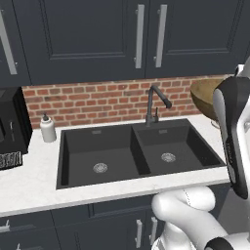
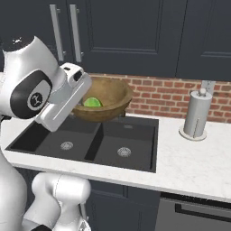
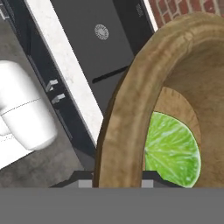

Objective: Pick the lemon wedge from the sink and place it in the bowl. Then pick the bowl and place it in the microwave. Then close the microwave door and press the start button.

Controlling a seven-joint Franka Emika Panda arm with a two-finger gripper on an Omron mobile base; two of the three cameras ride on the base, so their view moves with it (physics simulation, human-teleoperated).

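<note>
While the gripper point(image 3: 117, 183) pinches the bowl point(image 2: 106, 106) rim above the sink point(image 2: 90, 140), lemon wedge point(image 3: 173, 151) sits inside.

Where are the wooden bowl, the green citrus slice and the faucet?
bowl point(image 2: 113, 101): right base view, outer wall.
lemon wedge point(image 3: 173, 151): hand view, cut face.
faucet point(image 1: 152, 105): left base view, upright neck.

Dark navy upper cabinets point(image 1: 88, 34) with long silver bar handles point(image 1: 140, 36) hang above a red brick backsplash point(image 1: 97, 100). A white speckled stone countertop point(image 2: 194, 162) carries a white soap dispenser bottle point(image 1: 48, 128) at left and a silver paper-towel holder point(image 2: 197, 115) at right. Matching dark lower cabinets point(image 1: 112, 219) stand beneath.
</note>
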